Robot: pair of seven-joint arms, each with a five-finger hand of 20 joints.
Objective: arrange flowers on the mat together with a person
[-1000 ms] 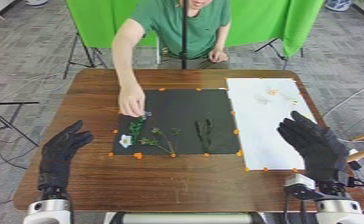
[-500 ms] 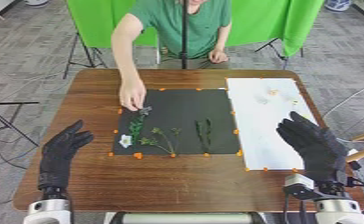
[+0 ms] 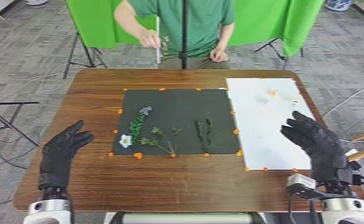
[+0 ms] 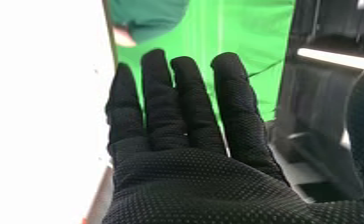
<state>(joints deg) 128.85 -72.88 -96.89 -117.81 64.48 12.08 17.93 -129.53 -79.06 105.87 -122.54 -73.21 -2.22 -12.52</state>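
plainly, the right hand (image 3: 313,137) has straight fingers.

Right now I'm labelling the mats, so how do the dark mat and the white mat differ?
The dark mat looks squarer; the white mat is longer and narrower. The dark mat carries green sprigs; the white mat has small pale flowers near its far end. Both lie flat on the table.

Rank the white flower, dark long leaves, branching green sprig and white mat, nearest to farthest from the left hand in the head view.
1. White flower, left on the black mat
2. Branching green sprig, left of centre
3. Dark long leaves, right of centre
4. White mat, far right
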